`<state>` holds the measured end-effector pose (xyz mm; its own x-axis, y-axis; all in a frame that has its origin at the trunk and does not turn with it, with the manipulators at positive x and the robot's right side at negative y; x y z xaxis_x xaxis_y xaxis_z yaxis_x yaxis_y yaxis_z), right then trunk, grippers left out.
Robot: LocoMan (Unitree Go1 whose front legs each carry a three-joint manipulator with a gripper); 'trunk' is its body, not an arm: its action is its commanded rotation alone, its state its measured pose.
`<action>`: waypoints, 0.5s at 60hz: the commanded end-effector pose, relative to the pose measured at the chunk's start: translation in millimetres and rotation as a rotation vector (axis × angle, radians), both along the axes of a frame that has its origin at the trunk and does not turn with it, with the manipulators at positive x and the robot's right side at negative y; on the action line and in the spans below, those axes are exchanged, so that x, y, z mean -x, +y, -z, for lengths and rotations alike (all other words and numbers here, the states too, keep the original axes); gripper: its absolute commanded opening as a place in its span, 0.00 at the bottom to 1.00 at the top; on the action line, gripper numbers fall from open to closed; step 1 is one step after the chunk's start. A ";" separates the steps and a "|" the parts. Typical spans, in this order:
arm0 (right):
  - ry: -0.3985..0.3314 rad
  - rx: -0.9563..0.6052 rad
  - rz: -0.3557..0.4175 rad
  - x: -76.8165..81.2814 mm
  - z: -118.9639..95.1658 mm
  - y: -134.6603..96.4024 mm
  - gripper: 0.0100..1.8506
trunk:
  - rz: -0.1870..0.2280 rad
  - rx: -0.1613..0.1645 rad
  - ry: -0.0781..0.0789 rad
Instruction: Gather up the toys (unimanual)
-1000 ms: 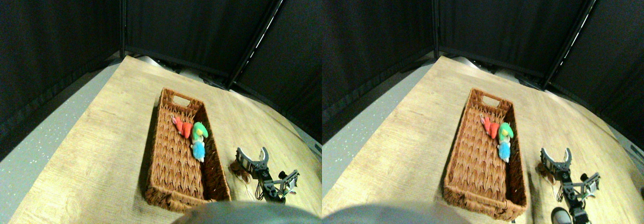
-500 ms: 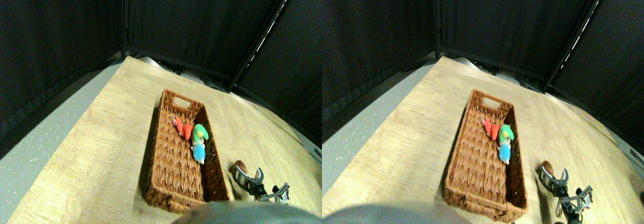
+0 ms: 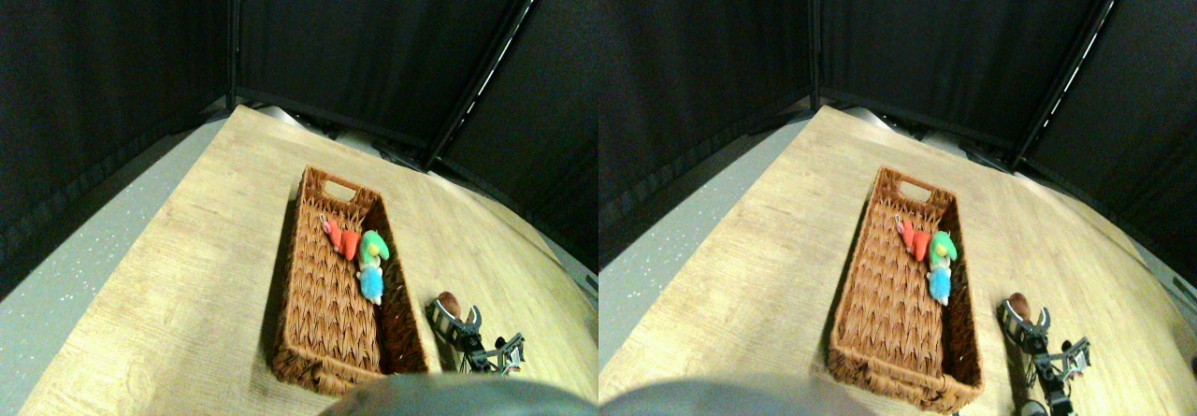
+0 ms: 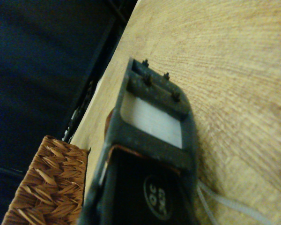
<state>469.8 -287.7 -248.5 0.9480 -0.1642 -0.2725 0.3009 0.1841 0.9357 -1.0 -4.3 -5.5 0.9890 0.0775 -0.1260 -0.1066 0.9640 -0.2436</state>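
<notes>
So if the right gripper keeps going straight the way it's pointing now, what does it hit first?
Most likely the brown toy, which lies right at the right gripper tips on the table, beside the basket. Depth is unclear, so contact can't be confirmed.

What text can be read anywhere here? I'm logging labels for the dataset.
None can be read. The wicker basket, the red toy, the green toy, the blue toy, the brown toy and the wooden table carry no words, numbers or signs.
</notes>
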 end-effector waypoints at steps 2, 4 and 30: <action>0.002 -0.008 -0.002 -0.3 6.1 -0.9 0.29 | -0.008 0.015 0.001; -0.016 -0.028 0.005 -1.0 6.5 -0.1 0.23 | -0.007 0.015 0.002; -0.103 0.123 0.053 -5.2 -24.2 14.5 0.03 | 0.001 0.011 -0.004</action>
